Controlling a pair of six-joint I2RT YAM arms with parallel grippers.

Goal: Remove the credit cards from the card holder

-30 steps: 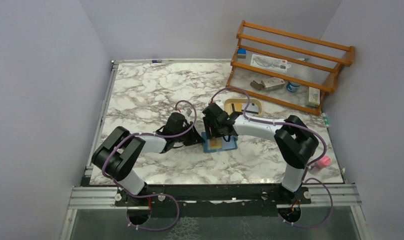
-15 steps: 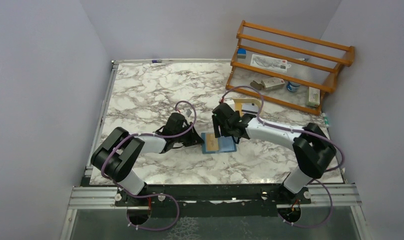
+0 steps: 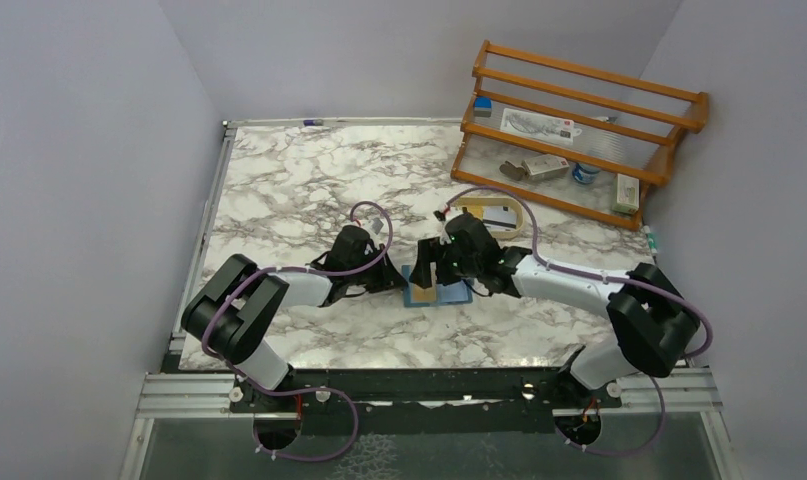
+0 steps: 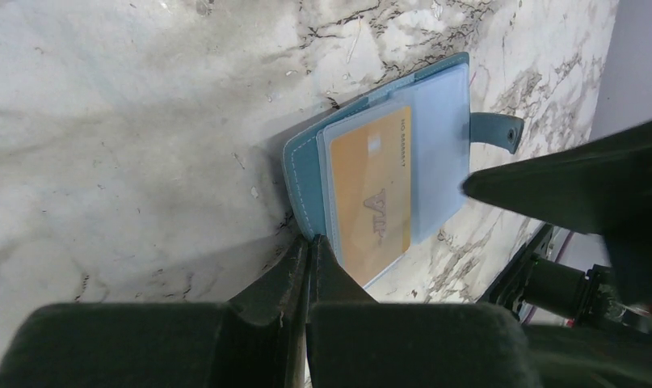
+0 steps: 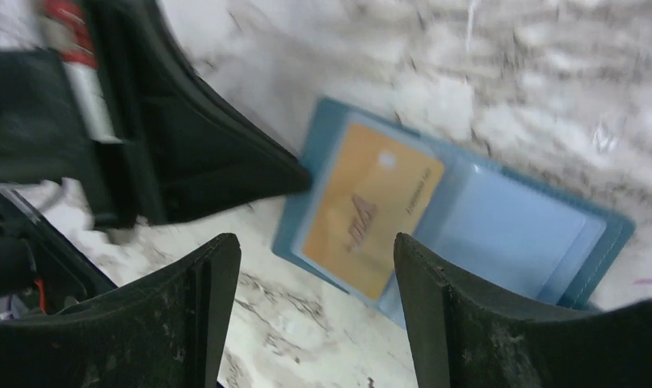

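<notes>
left arm (image 3: 299,287) enters from the lower left of the top view, elbow folded, forearm laid low toward centre. left gripper (image 3: 397,281): jaws pressed together, the left edge of the card holder (image 3: 437,292) pinched between them. holder lies open and flat on the marble table (image 3: 299,180) at frame centre, yellow-orange card (image 4: 371,202) seated in its clear sleeve. right gripper (image 3: 426,272) hangs over the holder, jaws spread wide, empty. right arm (image 3: 569,283) stretches low from the lower right.

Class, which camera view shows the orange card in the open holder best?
The left wrist view: the orange card is sharp and close. The right wrist view shows it blurred; the top view shows only a tiny sliver.
</notes>
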